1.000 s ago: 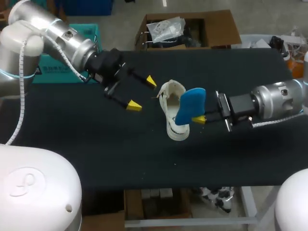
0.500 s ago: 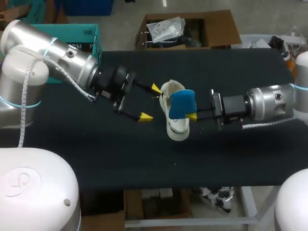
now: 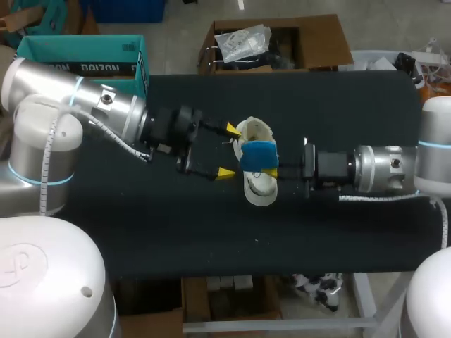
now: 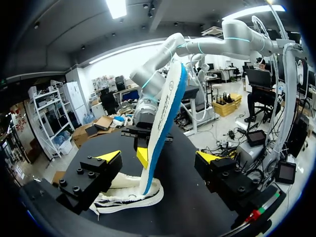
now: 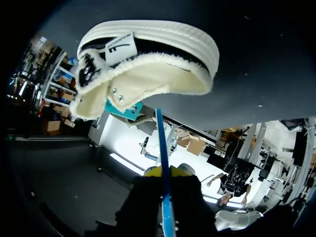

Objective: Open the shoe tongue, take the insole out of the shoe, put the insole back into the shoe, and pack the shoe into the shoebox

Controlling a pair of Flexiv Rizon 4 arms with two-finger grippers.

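On the black table (image 3: 141,232) I am on the third step, as I judge it: getting the insole back into the shoe. The white shoe (image 3: 258,191) stands on its sole near the table's middle. Its long axis runs from the far edge toward the near one, and I cannot tell which end is the toe. My right jaws are clamped on the blue insole (image 3: 257,155), holding it by one end directly over the shoe. In the left wrist view the insole (image 4: 165,118) stands steeply on edge, with its lower tip down at the shoe's (image 4: 128,195) opening and its upper end leaning away. My left jaws are spread wide and grip nothing, both tips off to the left side of the shoe. The next move calls for tipping the insole flatter and sliding it in lengthwise, with my left jaws steadying the shoe
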